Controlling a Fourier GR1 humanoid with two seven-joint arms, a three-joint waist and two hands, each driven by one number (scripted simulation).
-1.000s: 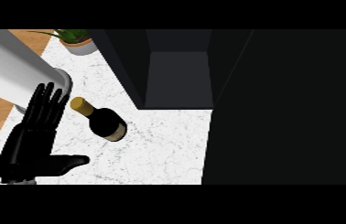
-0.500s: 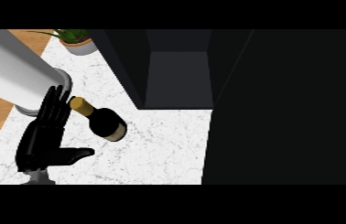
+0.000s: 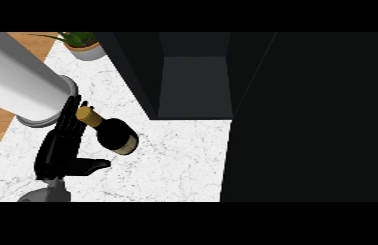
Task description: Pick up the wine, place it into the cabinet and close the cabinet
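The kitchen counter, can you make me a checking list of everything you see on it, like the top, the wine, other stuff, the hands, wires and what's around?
Surface: white marbled counter, wooden strip at its left edge.
Job's things: wine bottle standing upright on the counter, seen from above, neck toward the upper left; cabinet open, dark inside, nothing seen in it.
Clutter: large grey cylinder at left; potted plant at the far corner.
Hands: left hand open, fingers straight beside the bottle's neck, thumb out; right hand not in view.
Cables: nothing seen.
Surroundings: right side is dark, cannot tell what it is.
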